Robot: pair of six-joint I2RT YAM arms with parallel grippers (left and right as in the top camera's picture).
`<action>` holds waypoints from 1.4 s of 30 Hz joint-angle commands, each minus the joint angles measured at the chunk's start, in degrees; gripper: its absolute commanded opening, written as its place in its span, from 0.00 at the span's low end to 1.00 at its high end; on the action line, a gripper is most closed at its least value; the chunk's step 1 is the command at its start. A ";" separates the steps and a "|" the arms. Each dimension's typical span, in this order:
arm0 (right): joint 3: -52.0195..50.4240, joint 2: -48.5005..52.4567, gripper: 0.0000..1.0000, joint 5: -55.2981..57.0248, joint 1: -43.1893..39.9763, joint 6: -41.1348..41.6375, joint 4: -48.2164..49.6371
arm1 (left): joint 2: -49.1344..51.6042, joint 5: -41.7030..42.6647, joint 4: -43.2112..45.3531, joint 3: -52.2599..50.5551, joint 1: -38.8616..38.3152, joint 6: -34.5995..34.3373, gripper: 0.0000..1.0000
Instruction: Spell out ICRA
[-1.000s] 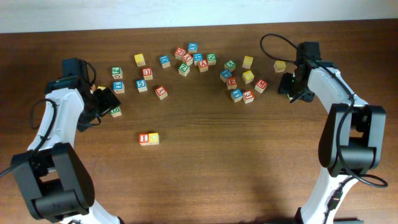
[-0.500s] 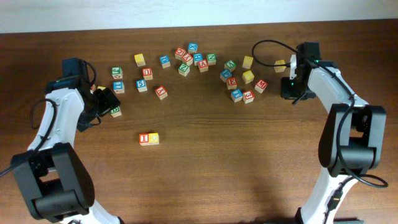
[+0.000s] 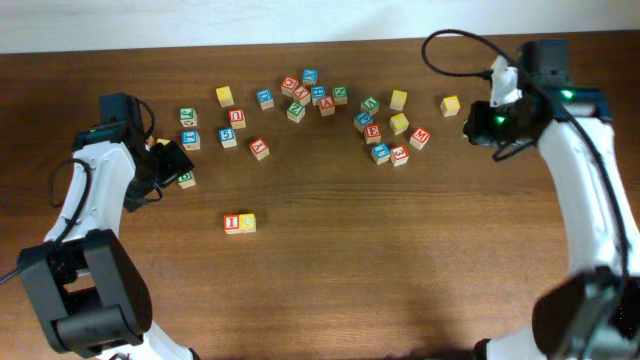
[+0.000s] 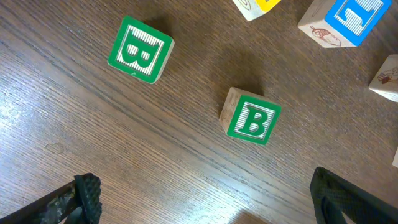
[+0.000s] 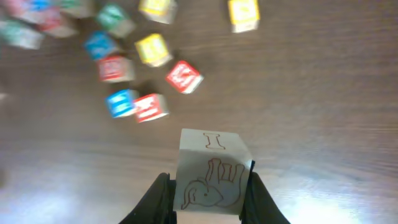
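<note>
Mostly dark wood-grain table [image 3: 400, 260]; pale strip [image 3: 200, 20] past far edge.

table [image 4: 93, 143]: dark wood, streaky grain, low sheen | B cubes [image 4: 252, 118]: pale wood, painted green faces | elephant cube [image 5: 214, 177]: bare matt wood | arm shells [image 3: 95, 175]: smooth white plastic

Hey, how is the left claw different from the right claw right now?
The left claw is wide open; the right claw is shut. The left claw holds nothing, a green B block lying loose below it; the right claw grips an elephant block. Both are dark and two-fingered.
</note>
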 commanded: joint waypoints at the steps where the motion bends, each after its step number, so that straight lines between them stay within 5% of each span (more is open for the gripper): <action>1: 0.61 -4.02 0.17 -9.07 0.02 0.66 -5.55 | 0.20 0.42 -0.07 0.52 0.20 0.31 0.99; 7: -1.05 -4.26 0.17 -13.70 4.13 0.68 -14.19 | 0.20 0.42 -0.07 0.52 0.17 0.31 0.99; 12: -6.64 -4.22 0.17 -13.64 14.14 5.07 -12.07 | 0.20 0.42 -0.09 0.52 0.17 0.31 0.99; 18: -16.13 -2.84 0.17 -10.10 26.88 20.28 4.20 | 0.20 0.42 -0.07 0.52 0.17 0.31 0.99; 23: -25.16 -0.68 0.17 3.63 38.42 33.22 21.29 | 0.20 0.42 -0.07 0.52 0.17 0.31 0.99; 31: -26.40 8.04 0.17 17.66 51.39 36.72 34.73 | 0.20 0.42 -0.07 0.52 0.17 0.31 0.99; 42: -26.38 13.11 0.18 18.16 54.34 36.70 44.04 | 0.20 0.42 -0.07 0.52 0.17 0.31 0.99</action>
